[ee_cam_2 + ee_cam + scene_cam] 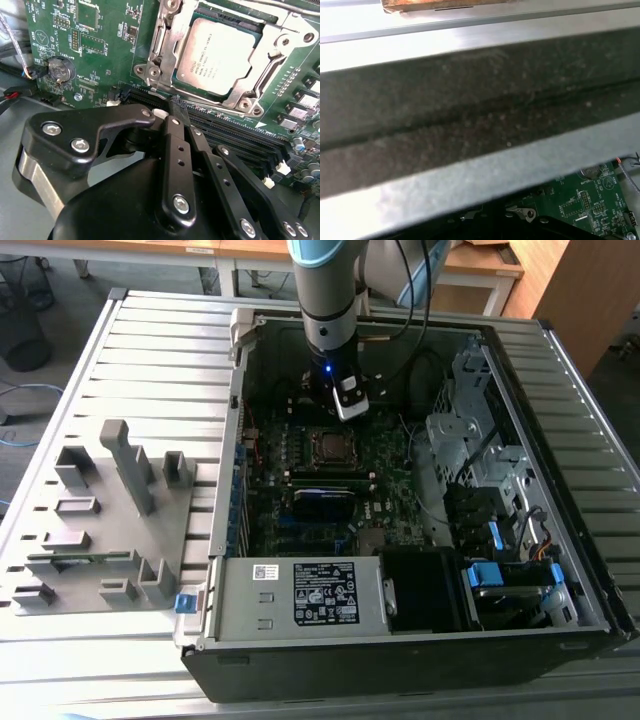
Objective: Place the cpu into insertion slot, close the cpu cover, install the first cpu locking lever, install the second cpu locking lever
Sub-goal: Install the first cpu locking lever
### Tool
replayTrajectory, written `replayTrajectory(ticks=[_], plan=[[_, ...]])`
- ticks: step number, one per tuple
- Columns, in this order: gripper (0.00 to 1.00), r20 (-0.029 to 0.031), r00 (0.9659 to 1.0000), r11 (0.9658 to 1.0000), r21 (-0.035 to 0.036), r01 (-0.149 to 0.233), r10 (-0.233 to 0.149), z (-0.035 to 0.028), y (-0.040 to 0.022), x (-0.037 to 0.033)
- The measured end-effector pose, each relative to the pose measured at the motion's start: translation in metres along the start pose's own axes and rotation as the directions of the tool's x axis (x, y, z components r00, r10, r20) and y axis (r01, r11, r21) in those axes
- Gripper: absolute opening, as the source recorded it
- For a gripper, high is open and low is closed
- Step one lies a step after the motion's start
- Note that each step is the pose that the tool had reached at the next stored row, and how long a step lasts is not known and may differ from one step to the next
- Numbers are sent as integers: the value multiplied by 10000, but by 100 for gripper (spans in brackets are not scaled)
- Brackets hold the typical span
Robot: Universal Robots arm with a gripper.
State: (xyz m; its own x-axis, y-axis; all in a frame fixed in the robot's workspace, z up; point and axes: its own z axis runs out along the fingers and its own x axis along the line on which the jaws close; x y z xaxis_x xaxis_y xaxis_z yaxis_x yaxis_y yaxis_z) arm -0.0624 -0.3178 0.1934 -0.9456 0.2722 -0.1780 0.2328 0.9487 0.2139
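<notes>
Silver-grey cpu (216, 55): seated flat in the insertion slot (230, 17), whose dark rim is seen along one edge of the chip in the second wrist view.

Cpu cover (167, 47): lowered over the slot, its window framing the chip; placement and cover closing are judged done.

Step in hand: judged to be the locking-lever stage. A thin silver rod (215, 106) is seen along the side of the slot facing the memory slots (240, 135). Whether either lever is latched cannot be told.

Requirement of the step, as judged: precise fingertip contact on a thin rod just beside the slot, with the memory slots close by and little room for error.

End effector (176, 107): fingers drawn together, nothing seen gripped between them. The tips are held just beside the slot's edge, at one end of that rod. Contact with the rod cannot be confirmed. In the exterior view the end effector (348, 400) is lowered into the open computer case (230, 610), near the slot.

Motherboard (100, 65): green, carrying the slot.
</notes>
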Motion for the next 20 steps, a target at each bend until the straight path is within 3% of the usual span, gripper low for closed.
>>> replayTrajectory(ticks=[20], plan=[[10, 1, 10000, 10000, -4, -1, 1, -36, 28, -2]])
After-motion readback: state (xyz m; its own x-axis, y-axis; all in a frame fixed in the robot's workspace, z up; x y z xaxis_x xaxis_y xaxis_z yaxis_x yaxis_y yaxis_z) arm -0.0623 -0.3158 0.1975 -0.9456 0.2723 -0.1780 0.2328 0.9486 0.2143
